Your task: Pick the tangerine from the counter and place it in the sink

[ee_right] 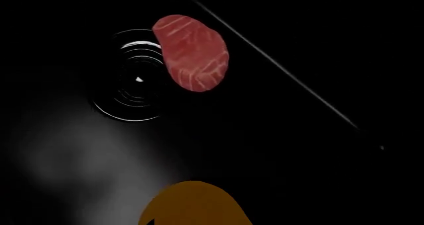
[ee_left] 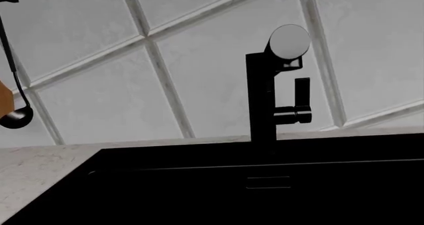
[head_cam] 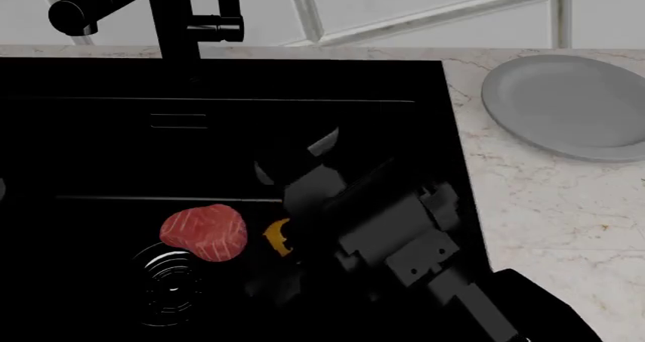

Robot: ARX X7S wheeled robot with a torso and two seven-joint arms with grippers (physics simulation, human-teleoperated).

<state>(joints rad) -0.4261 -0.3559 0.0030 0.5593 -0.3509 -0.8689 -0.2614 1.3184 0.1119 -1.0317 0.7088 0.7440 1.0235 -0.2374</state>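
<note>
My right gripper (head_cam: 287,240) seems clamped on the tangerine (head_cam: 276,236), low inside the sink (head_cam: 101,130). I'd release gently, right of the meat (head_cam: 205,232).

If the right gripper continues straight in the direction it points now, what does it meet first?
Probably the black floor of the sink, beside the drain and the red meat piece. The right gripper carries the tangerine ahead of it; depth is unclear.

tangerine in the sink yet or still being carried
Done: the tangerine is off the counter and inside the black sink, beside the red meat near the drain. In hand: the right gripper is at it; whether the jaws are closed or it touches bottom cannot be told. Left: confirm release, withdraw the arm.
</note>
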